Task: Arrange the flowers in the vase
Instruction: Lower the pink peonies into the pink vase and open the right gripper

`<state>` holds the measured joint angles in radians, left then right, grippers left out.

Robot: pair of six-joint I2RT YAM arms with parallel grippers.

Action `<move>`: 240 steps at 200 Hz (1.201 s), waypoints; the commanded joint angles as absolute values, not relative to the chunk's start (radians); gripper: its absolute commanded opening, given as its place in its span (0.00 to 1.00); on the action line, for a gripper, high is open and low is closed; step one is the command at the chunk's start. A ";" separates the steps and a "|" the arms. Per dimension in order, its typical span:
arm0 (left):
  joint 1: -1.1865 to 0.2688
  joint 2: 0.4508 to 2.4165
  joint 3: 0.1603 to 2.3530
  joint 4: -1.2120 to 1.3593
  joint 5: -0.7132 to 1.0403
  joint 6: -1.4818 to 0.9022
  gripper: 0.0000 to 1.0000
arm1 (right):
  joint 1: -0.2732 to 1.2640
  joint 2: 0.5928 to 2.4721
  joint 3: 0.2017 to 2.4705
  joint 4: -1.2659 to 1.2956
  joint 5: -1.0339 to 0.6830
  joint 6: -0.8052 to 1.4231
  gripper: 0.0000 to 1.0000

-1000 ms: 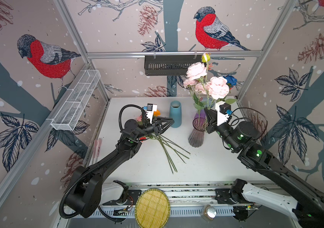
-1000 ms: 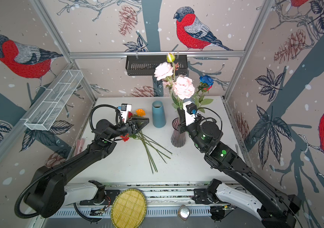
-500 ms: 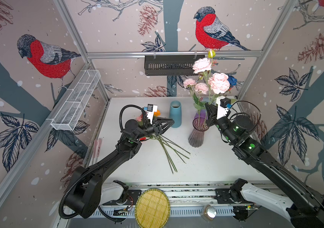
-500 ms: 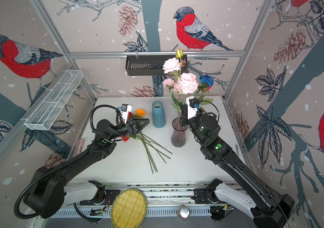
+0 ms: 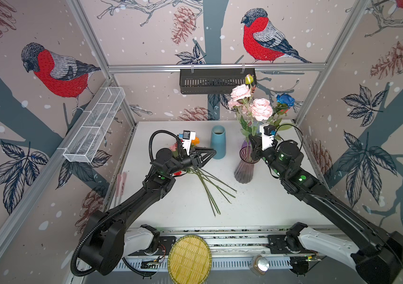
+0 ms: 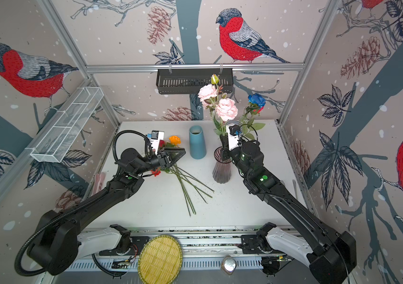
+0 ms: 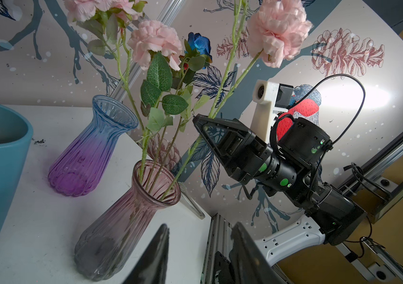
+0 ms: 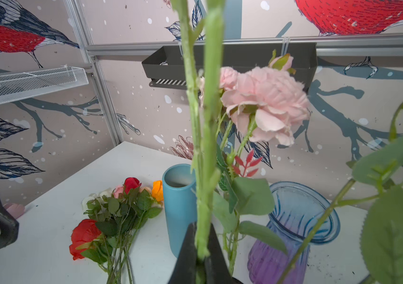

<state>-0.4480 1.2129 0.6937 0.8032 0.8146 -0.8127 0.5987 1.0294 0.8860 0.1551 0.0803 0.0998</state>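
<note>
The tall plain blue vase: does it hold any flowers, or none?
None. In both top views the blue vase stands upright with a bare mouth; no stem rises from it.

- On the table [image 5: 257, 204], loose flowers [image 8: 116, 216] lie left of the cylinder vase [image 5: 218, 142], stems towards the front
- Right of that vase stands a glass vase [image 5: 243, 169] with standing flowers [image 5: 260, 109] in it
- A second glass vase [image 7: 89, 147] stands just behind it (largely hidden in both top views)
</note>
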 commanded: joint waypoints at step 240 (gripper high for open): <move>-0.448 1.166 0.698 0.614 0.736 -0.691 0.44 | 0.586 0.761 0.801 -0.021 -0.087 0.124 0.80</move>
